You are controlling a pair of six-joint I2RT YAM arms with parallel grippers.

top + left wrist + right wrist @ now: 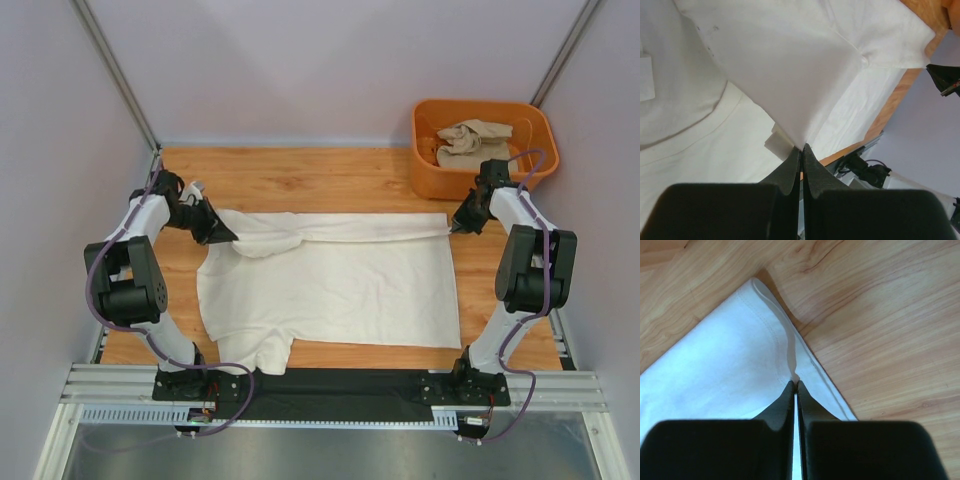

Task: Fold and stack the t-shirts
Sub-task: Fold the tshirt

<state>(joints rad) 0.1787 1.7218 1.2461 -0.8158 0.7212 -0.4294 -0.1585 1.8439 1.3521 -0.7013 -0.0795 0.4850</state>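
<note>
A cream-white t-shirt (340, 285) lies spread across the wooden table, its far edge folded over into a narrow band. My left gripper (222, 236) is shut on that folded edge at the shirt's far left; in the left wrist view the cloth (790, 65) rises taut from the left gripper (802, 146). My right gripper (455, 226) is shut on the far right corner, where the hemmed cream-white t-shirt (725, 360) is pinched by the right gripper (795, 382). A sandy beige t-shirt (472, 141) lies crumpled in the orange tub.
The orange plastic tub (428, 172) stands at the far right corner of the table. Bare wood (300, 180) shows behind the shirt. A black rail (340, 385) with both arm bases runs along the near edge. Pale walls close in on both sides.
</note>
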